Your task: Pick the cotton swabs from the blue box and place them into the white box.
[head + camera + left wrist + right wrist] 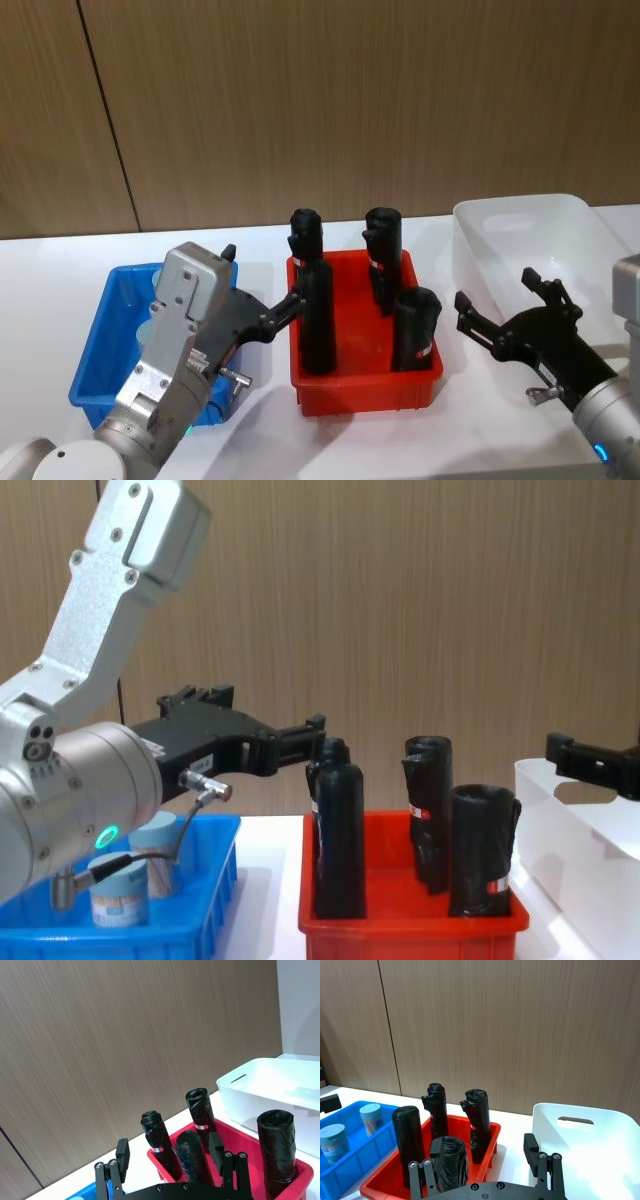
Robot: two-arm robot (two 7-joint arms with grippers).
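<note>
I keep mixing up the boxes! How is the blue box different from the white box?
The blue box is shallow; the white box has taller sides. The white box has a handle hole near its rim; the blue box shows none. The blue box holds cotton swabs; the white box looks empty. Both are open plastic bins.

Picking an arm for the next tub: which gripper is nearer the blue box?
Left. The left gripper hangs above the blue box's right edge; the right gripper is beyond the red bin, by the white box.
</note>
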